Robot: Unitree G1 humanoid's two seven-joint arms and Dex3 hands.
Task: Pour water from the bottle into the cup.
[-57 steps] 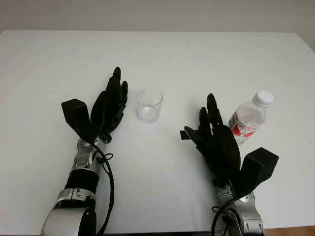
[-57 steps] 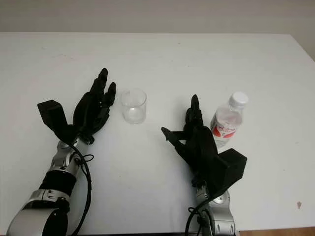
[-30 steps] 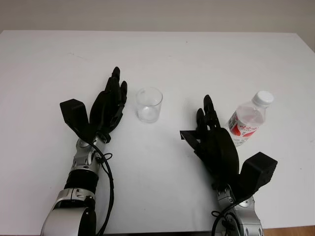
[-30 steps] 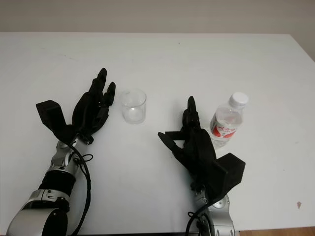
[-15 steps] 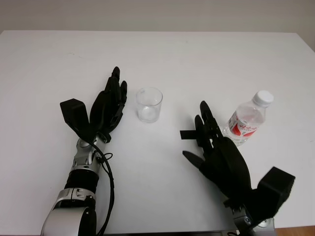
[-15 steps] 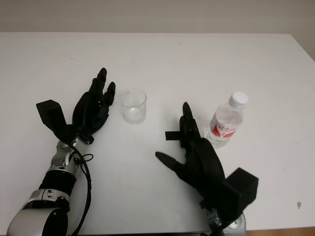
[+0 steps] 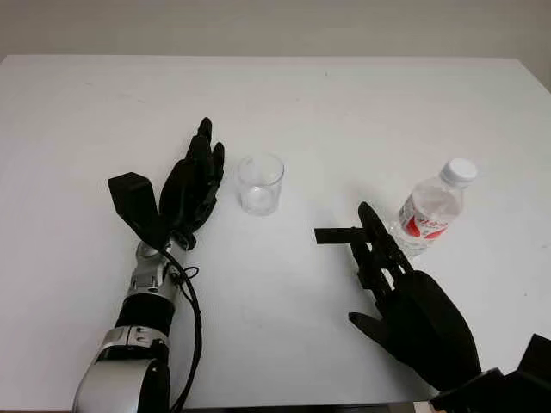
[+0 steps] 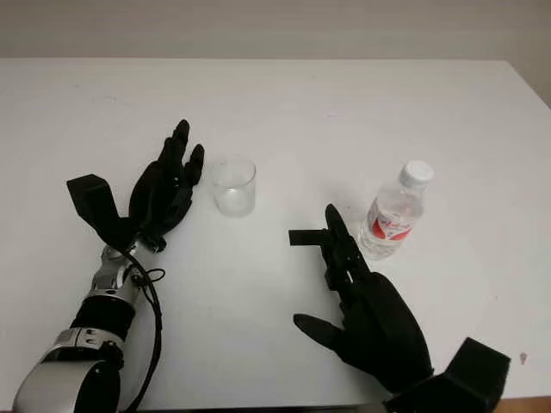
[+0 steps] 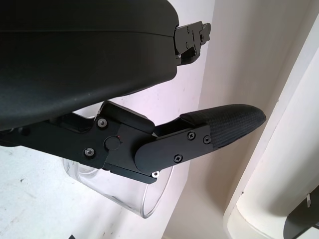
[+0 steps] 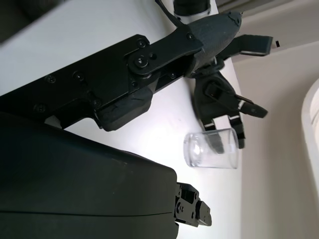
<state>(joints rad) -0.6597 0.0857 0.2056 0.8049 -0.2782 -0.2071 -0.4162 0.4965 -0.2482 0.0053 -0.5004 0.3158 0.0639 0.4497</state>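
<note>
A clear plastic cup [image 7: 261, 183] stands upright near the middle of the white table [image 7: 284, 95]. At the right stands a clear water bottle [image 7: 433, 207] with a white cap and a red label. My right hand [image 7: 379, 258] is open at the near right, its fingertips [image 7: 368, 215] a little short of the bottle's base and not touching it. My left hand [image 7: 195, 182] is open just left of the cup, apart from it. The cup [image 10: 211, 148] appears in the right wrist view, and its rim [image 9: 144, 199] in the left wrist view.
The white table runs back to a pale wall [image 7: 275, 26]. Its right edge [image 8: 529, 95] lies beyond the bottle and the near edge is right below my arms. A small dark speck [image 8: 522, 356] marks the table at the near right.
My right hand has drawn back toward the near edge and away from the bottle, its palm turning. The left hand, cup and bottle have stayed where they were.
</note>
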